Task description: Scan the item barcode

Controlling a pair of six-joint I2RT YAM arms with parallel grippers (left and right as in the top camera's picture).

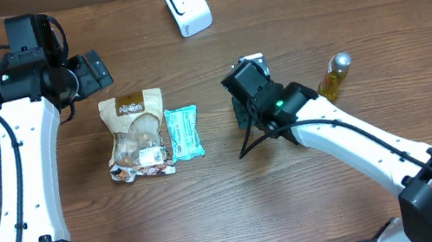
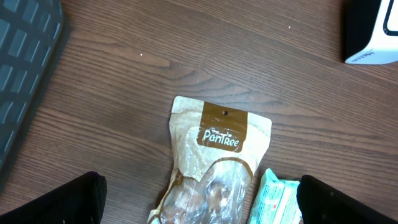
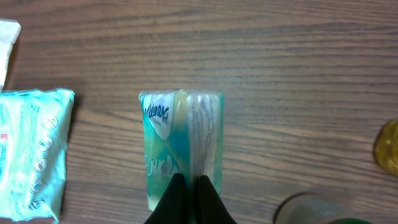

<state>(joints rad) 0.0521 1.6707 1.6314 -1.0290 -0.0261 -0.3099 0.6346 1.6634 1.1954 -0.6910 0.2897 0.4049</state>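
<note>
The right gripper (image 3: 186,184) is shut over the Kleenex pack (image 3: 180,137), mid-table and well short of the scanner (image 1: 186,5) at the far edge. The soft pack could twist or slip on the way over, and the arm's swing might tip the bottle (image 1: 333,77) just beside it. The left gripper (image 1: 92,71) hangs wide open and empty above the snack bag (image 1: 137,132). No barcode can be made out in any view. Overhead, the gripper hides most of the pack, and whether it is lifted cannot be told.
</note>
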